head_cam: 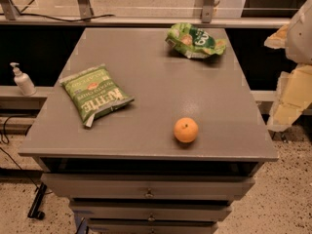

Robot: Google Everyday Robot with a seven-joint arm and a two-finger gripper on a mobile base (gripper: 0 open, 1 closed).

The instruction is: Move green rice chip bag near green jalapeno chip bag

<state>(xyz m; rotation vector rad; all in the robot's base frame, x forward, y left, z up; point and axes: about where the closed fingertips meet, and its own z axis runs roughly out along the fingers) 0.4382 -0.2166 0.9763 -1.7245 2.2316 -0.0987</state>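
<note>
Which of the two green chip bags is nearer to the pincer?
The green rice chip bag, glossy and crumpled at the far right corner; the pincer is at the right edge. The flat green jalapeno chip bag lies left.

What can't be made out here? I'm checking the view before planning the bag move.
Camera view:
- Gripper: pale shape at the right edge, beside the table, partly cut off by the frame.
- Rice bag: crumpled, so its lettering is partly folded away.
- Jalapeno bag: small print too blurred to read.
- Drawers: the lowest one is cut off by the bottom edge.
- Bottle: label too small.
</note>
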